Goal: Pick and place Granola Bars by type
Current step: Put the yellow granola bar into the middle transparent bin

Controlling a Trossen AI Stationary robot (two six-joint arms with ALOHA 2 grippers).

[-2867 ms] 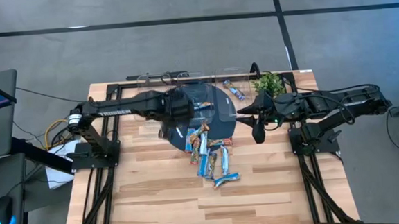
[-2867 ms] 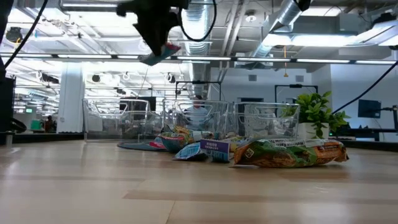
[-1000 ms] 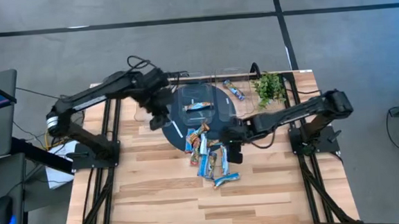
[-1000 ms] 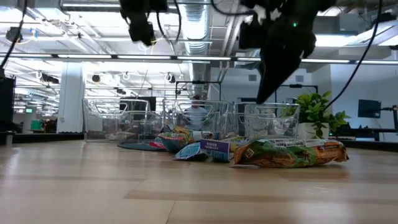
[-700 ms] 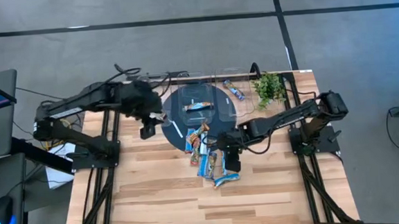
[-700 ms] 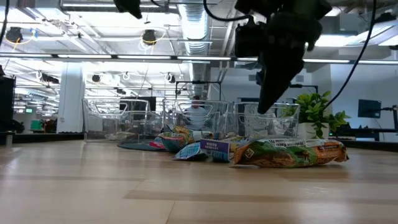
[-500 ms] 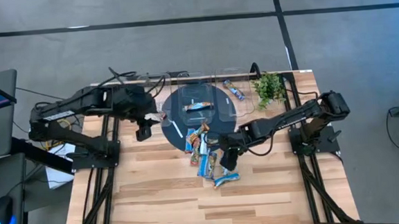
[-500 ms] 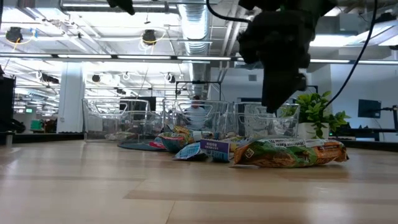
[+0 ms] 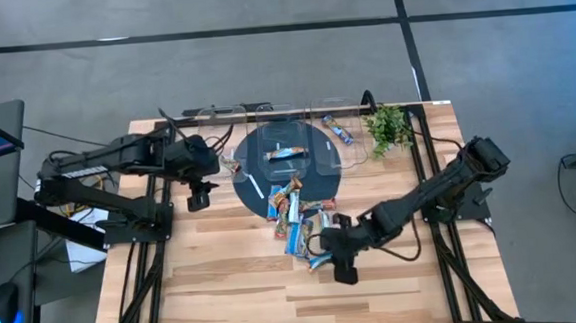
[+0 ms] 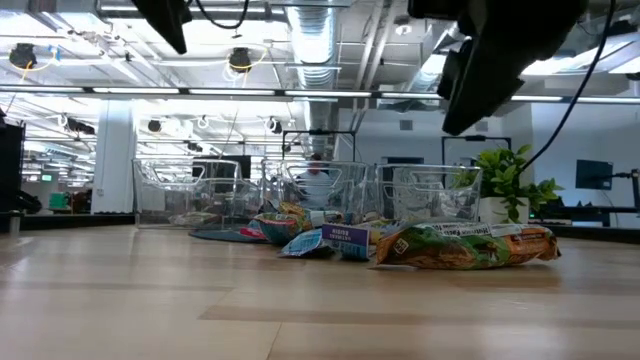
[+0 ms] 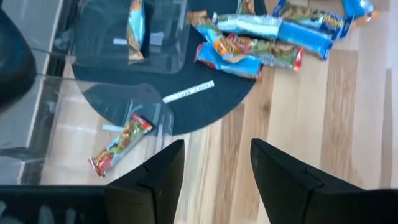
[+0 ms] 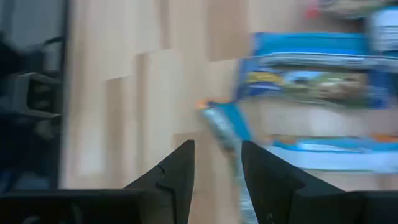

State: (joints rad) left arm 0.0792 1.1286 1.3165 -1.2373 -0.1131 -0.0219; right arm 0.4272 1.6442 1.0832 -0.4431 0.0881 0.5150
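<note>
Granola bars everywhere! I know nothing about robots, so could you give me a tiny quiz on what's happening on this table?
1. True or false: the right gripper holds a granola bar.
2. Which gripper hangs nearest the pile of bars? A left, B right.
3. Fill in: the orange-red bar seen past the left gripper lies in a clear ____.

Key: 1 false, its fingers are open and empty. 2 B. 3 bin.
</note>
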